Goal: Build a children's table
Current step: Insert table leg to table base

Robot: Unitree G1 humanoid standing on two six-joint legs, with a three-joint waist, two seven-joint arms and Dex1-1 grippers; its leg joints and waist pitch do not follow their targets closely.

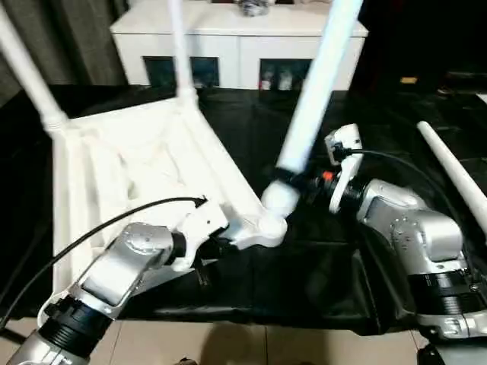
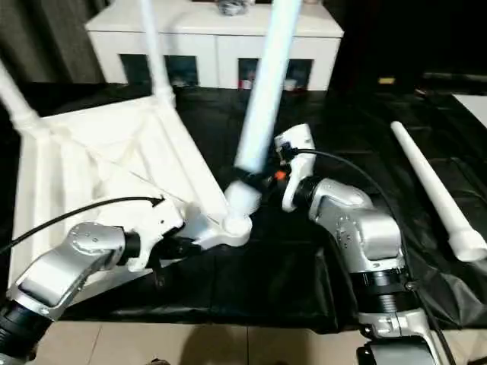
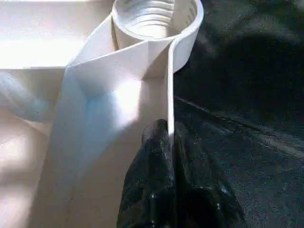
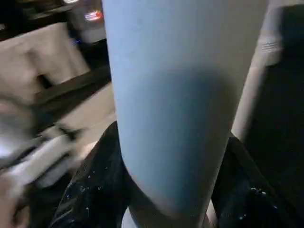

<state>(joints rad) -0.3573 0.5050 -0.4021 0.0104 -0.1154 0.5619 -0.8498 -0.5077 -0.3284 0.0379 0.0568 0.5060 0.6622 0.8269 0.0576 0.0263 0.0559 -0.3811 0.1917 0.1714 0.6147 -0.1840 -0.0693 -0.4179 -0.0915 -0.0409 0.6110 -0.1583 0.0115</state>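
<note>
The left gripper [image 3: 168,142] is pinching the thin side wall of the upturned table top [image 1: 144,163], its two black fingers [image 3: 152,190] clenched on either side of the rim, with the open corner socket [image 3: 156,19] lying just beyond the fingertips. That top is lying ribs-up on the black-covered work table [image 1: 319,266], two legs [image 1: 27,68] already standing in its far corners. To the right, the right gripper [image 1: 293,182] is grasping the third leg [image 1: 316,84] near its lower end, fingers wrapping both sides of the tube, which is leaning over the near corner socket with its foot still clear of the mouth. To seat it well, the right arm should probably be bringing the tube upright over the socket before pressing and turning, while the left pinch is bracing the top so it isn't sliding. A fourth leg [image 2: 434,190] is lying well apart to the right of both grippers
</note>
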